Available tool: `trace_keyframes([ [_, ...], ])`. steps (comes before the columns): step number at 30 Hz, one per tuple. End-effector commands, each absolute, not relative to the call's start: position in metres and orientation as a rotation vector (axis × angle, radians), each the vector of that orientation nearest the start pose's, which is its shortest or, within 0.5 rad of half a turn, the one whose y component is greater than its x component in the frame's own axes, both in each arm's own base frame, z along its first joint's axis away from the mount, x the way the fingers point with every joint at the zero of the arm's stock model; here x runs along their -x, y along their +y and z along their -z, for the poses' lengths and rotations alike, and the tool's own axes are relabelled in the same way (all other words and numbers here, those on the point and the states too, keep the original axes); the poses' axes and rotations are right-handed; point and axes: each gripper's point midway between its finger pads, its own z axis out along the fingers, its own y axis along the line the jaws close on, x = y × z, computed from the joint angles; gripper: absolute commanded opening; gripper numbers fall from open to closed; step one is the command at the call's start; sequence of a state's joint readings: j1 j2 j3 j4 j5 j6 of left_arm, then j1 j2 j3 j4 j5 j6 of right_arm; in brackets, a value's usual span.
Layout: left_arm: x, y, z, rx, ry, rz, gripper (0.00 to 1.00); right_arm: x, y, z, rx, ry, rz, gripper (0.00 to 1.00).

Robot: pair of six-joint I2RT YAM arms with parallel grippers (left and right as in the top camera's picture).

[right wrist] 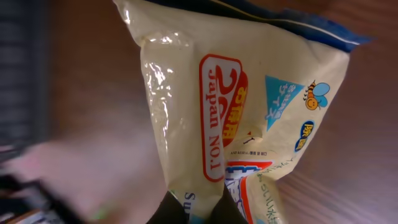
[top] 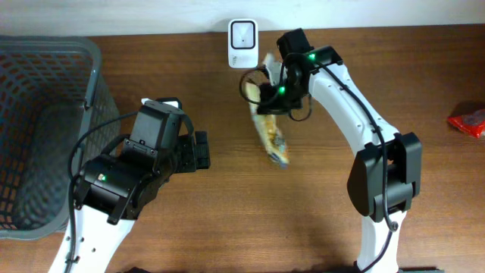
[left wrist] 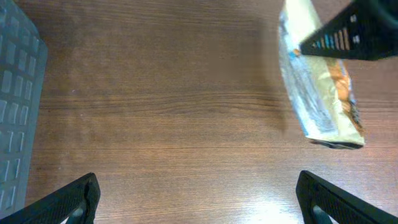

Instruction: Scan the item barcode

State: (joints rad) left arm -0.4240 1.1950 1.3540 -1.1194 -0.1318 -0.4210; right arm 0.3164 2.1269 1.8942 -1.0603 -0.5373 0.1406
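Holdings at my two hands, listed by item

1. Right gripper (right wrist: 198,204): my fingers (right wrist: 169,211) are pressed together on the edge of the snack bag (right wrist: 249,118), pinching it. The bag hangs from that pinch.
2. Snack bag: cream plastic with a blue sealed edge, a red oval label reading "Japan No.1" and a small bee drawing. From above it stretches away from my right gripper towards my own base, tilted. I cannot tell whether its far end touches the table (top: 318,227).
3. Scanner (top: 242,43): a white unit with a dark window at the table's far edge, just beyond my right gripper and near the pinched end of the bag.
4. Left gripper (left wrist: 199,205): my jaws are spread wide and hold nothing, with bare wood between them. The bag lies ahead of this gripper and off to its right.
5. Basket (top: 95,72): grey mesh, on the outer side of my left gripper.
6. Red packet (top: 470,121): at the table's edge, well apart from my right gripper on its outer side
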Motion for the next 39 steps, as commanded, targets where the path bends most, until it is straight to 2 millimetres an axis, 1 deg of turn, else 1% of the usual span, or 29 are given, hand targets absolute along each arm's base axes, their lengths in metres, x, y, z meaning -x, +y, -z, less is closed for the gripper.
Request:
trace_keyframes([
  [1,-0.279,-0.100,-0.258,0.068,2.522,0.176,0.99,-0.413,0.276,-0.143,0.373,2.667,-1.492,0.04],
  [3,-0.279,-0.100,-0.258,0.068,2.523,0.176,0.99,-0.419,0.271,-0.119,0.194,2.708,-1.518,0.04],
  [4,-0.279,-0.100,-0.258,0.068,2.523,0.176,0.99,-0.422,0.260,-0.108,0.112,2.722,-1.519,0.04],
  [5,-0.279,-0.100,-0.258,0.068,2.523,0.176,0.99,-0.425,0.239,-0.087,-0.017,2.753,-1.487,0.08],
  [6,-0.279,-0.100,-0.258,0.068,2.523,0.176,0.99,-0.425,0.220,-0.070,-0.117,2.785,-1.443,0.22],
  [7,-0.279,-0.100,-0.258,0.068,2.523,0.176,0.99,-0.425,0.193,-0.048,-0.226,2.834,-1.330,0.26],
  [8,-0.279,-0.100,-0.258,0.068,2.522,0.176,0.99,-0.428,0.167,-0.036,-0.218,2.845,-1.227,0.32],
  [9,-0.279,-0.100,-0.258,0.068,2.523,0.176,0.99,-0.429,0.135,-0.035,-0.203,2.861,-1.131,0.44],
  [10,-0.279,-0.100,-0.258,0.068,2.523,0.176,0.99,-0.431,0.114,-0.043,-0.212,2.880,-1.050,0.52],
  [12,-0.279,-0.100,-0.258,0.068,2.523,0.176,0.99,-0.432,0.085,-0.064,-0.219,2.936,-0.853,0.59],
  [13,-0.279,-0.100,-0.258,0.068,2.523,0.176,0.99,-0.430,0.080,-0.087,-0.155,2.957,-0.782,0.60],
  [14,-0.279,-0.100,-0.258,0.068,2.523,0.176,0.99,-0.427,0.088,-0.101,-0.108,2.967,-0.788,0.59],
  [15,-0.279,-0.100,-0.258,0.068,2.523,0.176,0.99,-0.418,0.101,-0.107,-0.074,3.001,-0.796,0.45],
  [16,-0.279,-0.100,-0.258,0.068,2.522,0.176,0.99,-0.408,0.113,-0.103,-0.029,3.040,-0.790,0.20],
  [17,-0.279,-0.100,-0.258,0.068,2.522,0.176,0.99,-0.401,0.122,-0.095,0.015,3.074,-0.743,0.11],
  [18,-0.279,-0.100,-0.258,0.068,2.523,0.176,0.99,-0.388,0.132,-0.077,0.088,3.138,-0.585,0.04],
  [19,-0.279,-0.100,-0.258,0.068,2.523,0.176,0.99,-0.383,0.136,-0.067,0.085,3.164,-0.502,0.04],
  [21,-0.279,-0.100,-0.258,0.068,2.523,0.176,0.99,-0.368,0.141,-0.021,0.045,3.203,-0.227,0.05],
  [23,-0.279,-0.100,-0.258,0.068,2.522,0.176,0.99,-0.347,0.150,0.006,0.084,3.243,-0.245,0.04],
  [24,-0.279,-0.100,-0.258,0.068,2.522,0.176,0.99,-0.340,0.156,0.006,0.089,3.265,-0.286,0.04],
  [26,-0.279,-0.100,-0.258,0.068,2.523,0.176,0.99,-0.327,0.183,-0.013,0.121,3.303,-0.548,0.04],
  [27,-0.279,-0.100,-0.258,0.068,2.523,0.176,0.99,-0.330,0.184,-0.026,0.141,3.300,-0.561,0.04],
  [28,-0.279,-0.100,-0.258,0.068,2.522,0.176,0.99,-0.346,0.182,-0.053,0.128,3.264,-0.554,0.04],
  [29,-0.279,-0.100,-0.258,0.068,2.523,0.176,0.99,-0.362,0.180,-0.070,0.122,3.214,-0.545,0.06],
  [30,-0.279,-0.100,-0.258,0.068,2.522,0.176,0.99,-0.380,0.177,-0.083,0.116,3.152,-0.524,0.15],
  [31,-0.279,-0.100,-0.258,0.068,2.523,0.176,0.99,-0.394,0.176,-0.091,0.117,3.102,-0.511,0.24],
  [33,-0.279,-0.100,-0.258,0.068,2.523,0.176,0.99,-0.400,0.176,-0.086,0.120,3.079,-0.506,0.25],
  [35,-0.279,-0.100,-0.258,0.068,2.523,0.176,0.99,-0.380,0.180,-0.071,0.113,3.155,-0.493,0.21],
  [39,-0.279,-0.100,-0.258,0.068,2.523,0.176,0.99,-0.297,0.192,-0.033,0.246,3.412,-0.384,0.21],
])
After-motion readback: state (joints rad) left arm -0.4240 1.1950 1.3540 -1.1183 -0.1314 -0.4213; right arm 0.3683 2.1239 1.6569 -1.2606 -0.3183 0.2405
